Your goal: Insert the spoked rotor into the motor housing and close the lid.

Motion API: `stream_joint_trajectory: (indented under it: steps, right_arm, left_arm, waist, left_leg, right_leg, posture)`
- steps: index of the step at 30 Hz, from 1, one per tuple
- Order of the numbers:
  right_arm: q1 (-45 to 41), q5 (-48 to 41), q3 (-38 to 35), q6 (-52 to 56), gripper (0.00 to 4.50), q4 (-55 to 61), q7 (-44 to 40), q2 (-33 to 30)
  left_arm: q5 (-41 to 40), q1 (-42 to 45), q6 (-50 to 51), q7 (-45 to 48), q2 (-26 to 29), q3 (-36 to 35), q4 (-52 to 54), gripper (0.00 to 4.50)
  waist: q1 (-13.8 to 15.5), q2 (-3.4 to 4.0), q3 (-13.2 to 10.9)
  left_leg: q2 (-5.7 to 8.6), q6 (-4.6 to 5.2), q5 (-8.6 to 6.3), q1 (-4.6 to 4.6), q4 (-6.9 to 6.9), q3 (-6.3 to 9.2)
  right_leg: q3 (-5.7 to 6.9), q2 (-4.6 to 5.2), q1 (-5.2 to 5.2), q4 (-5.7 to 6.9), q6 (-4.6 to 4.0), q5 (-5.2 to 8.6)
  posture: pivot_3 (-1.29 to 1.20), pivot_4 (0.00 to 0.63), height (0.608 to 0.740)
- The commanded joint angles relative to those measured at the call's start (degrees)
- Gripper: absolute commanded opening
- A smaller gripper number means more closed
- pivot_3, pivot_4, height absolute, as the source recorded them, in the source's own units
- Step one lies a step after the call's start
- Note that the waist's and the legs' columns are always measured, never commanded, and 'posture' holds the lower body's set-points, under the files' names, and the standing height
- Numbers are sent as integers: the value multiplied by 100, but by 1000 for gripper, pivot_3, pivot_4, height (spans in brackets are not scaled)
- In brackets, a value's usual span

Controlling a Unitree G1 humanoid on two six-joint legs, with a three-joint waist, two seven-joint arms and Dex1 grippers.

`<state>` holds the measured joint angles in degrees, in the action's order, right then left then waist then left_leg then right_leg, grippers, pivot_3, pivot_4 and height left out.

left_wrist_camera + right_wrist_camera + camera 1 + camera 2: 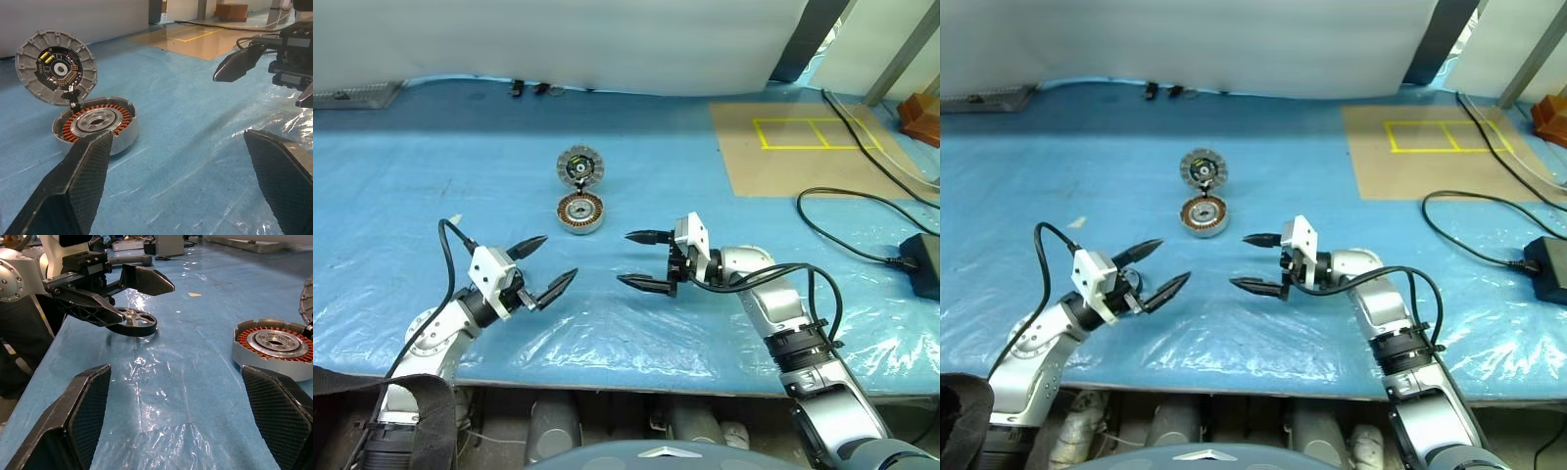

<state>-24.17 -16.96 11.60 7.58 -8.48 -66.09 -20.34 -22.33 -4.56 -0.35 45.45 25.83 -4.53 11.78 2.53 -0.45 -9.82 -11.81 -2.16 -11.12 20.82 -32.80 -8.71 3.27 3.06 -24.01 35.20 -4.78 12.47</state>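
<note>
The motor housing, a short silver cylinder ringed with copper windings, sits mid-table. Its round lid stands open behind it, with a dark circuit board on its inner face. A dark spoked rotor lies flat and low beside one fingertip of my left gripper. I cannot tell whether the finger touches it. My left gripper is open, in front of and left of the housing, with nothing between its fingers. My right gripper is open and empty, facing it from the right.
A blue sheet covers the table, with clear plastic film near the front edge. At the back right lies a cardboard sheet with yellow tape. Black cables and a black box lie at the right.
</note>
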Motion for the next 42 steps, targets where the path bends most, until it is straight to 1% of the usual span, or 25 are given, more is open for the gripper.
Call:
stream_joint_trajectory:
  steps: [1,14,17,20,23,30,33,36,42]
  right_arm:
    - [-95,-89,-51,-2,4435,234,-17,-27]
    - [-113,-66,-32,-12,4435,209,1,7]
    - [-276,49,42,103,4435,69,155,108]
    - [-645,11,-18,362,4435,-260,325,296]
    - [-1231,256,72,291,4435,-855,403,472]
    - [-2832,1006,567,578,4435,-2454,544,1051]
    - [-3526,1324,693,288,4435,-3374,613,1368]
    - [-4123,1767,833,-100,4435,-4405,908,1641]
    - [-4625,2326,872,-879,4435,-5646,1349,1972]
  left_arm:
    - [-10,-18,-162,27,6,-52,103,4500]
    - [25,-36,-240,37,7,-33,30,4500]
    - [43,-67,-300,4,1,-91,-27,4500]
    - [138,-133,-349,-66,21,-115,-15,4500]
    - [174,-260,-376,-260,-51,-194,48,4500]
    - [374,-505,-406,-674,-169,-210,279,4500]
    - [449,-581,-357,-878,-239,-186,434,4500]
    - [564,-656,-329,-1096,-340,-127,566,4500]
    - [685,-909,-333,-1353,-507,-14,864,4500]
  waist:
    - [0,0,0]
    - [0,0,0]
    - [-15,0,0]
    - [-27,0,0]
    - [-23,1,-1]
    - [-24,5,-3]
    - [-25,8,-5]
    - [-23,10,-6]
    - [-14,13,-9]
  left_leg:
    - [0,0,0,0,0,0]
    - [0,0,0,-1,3,0]
    - [0,0,0,-1,4,-1]
    - [-1,0,0,-5,4,-1]
    - [-1,0,0,-6,3,-1]
    - [-3,-2,0,5,8,-2]
    - [-3,-2,0,10,6,-2]
    - [-5,-2,0,12,5,-3]
    - [-5,-3,-1,17,4,-5]
  right_leg:
    - [0,0,0,0,0,0]
    - [0,0,0,-3,0,0]
    - [0,0,0,-3,0,0]
    - [0,-1,0,0,0,0]
    - [0,-1,0,0,0,0]
    - [0,-1,-9,0,-3,0]
    - [0,-1,-12,0,-4,0]
    - [0,0,-17,5,-4,-1]
    - [0,1,-20,6,-5,0]
  posture:
    - [0,150,740]
    - [0,150,740]
    - [0,150,740]
    - [0,150,740]
    - [0,150,740]
    - [0,150,740]
    - [0,150,740]
    - [0,150,740]
    - [0,150,740]
